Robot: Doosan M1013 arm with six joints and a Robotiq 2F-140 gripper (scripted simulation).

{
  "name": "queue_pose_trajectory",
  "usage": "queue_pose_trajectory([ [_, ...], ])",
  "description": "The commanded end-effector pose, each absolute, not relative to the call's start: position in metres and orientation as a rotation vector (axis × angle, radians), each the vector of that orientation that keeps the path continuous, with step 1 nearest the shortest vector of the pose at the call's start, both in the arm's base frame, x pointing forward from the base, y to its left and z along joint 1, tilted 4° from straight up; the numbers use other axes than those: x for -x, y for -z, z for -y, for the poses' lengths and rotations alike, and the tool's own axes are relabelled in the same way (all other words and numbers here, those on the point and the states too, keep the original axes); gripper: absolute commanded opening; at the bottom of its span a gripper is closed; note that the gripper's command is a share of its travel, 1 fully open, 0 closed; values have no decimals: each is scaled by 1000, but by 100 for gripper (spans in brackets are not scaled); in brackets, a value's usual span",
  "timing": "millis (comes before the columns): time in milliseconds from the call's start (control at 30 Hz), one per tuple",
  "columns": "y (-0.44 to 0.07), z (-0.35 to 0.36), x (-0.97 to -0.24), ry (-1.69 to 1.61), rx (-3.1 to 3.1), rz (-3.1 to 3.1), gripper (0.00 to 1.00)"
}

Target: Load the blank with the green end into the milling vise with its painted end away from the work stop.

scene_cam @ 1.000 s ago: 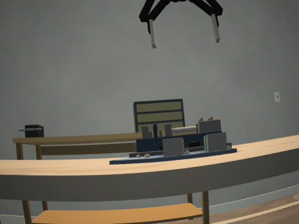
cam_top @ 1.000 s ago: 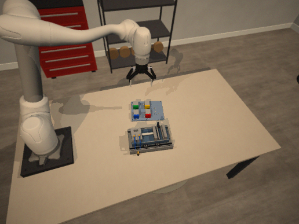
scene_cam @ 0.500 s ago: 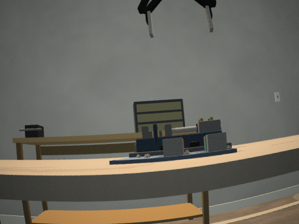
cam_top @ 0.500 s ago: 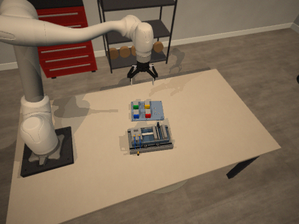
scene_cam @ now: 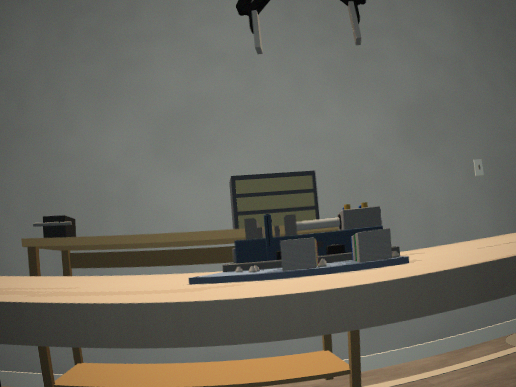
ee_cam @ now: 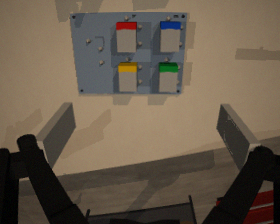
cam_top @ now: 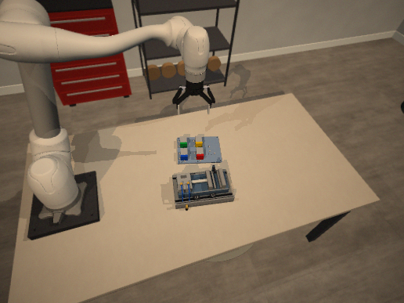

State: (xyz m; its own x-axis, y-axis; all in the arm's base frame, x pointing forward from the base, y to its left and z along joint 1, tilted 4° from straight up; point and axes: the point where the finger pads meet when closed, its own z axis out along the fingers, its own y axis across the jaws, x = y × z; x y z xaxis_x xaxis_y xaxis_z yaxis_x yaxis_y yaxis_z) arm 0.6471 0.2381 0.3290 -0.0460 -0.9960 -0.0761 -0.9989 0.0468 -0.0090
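Gripper: while nothing is grasped, its fingers (cam_top: 193, 110) (scene_cam: 306, 28) are held spread
Green-ended blank: carried on the infeed plate (cam_top: 214, 145) (scene_cam: 215, 278) (ee_cam: 92, 75), beside the yellow-ended blank (cam_top: 199, 142) (ee_cam: 127, 78)

Blank with the green end (cam_top: 183, 140) (scene_cam: 374, 245) (ee_cam: 168, 81): grey block, painted end facing the blue-ended blank (cam_top: 184, 151) (ee_cam: 170, 41); seated on the infeed plate (cam_top: 213, 155) (scene_cam: 215, 278) (ee_cam: 91, 75), beside the yellow-ended blank (cam_top: 199, 139) (scene_cam: 299, 254) (ee_cam: 128, 81). Red-ended blank (cam_top: 200, 151) (ee_cam: 126, 41): on the same plate, beside the blue-ended one. Plate: blue-grey, flat on the table, fitted with small pins. Milling vise (cam_top: 201, 195) (scene_cam: 300, 245): blue body, grey jaws, near the plate; upright work stop (cam_top: 214, 169) (scene_cam: 268, 233) at the plate-side end.
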Motion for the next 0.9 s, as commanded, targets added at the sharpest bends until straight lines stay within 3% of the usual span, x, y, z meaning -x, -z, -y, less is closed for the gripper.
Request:
queue_pose_trajectory([
  [0,-333,-235,-648,-71,2126,-2227,100],
  [867,-328,-239,-647,-71,2126,-2228,100],
])
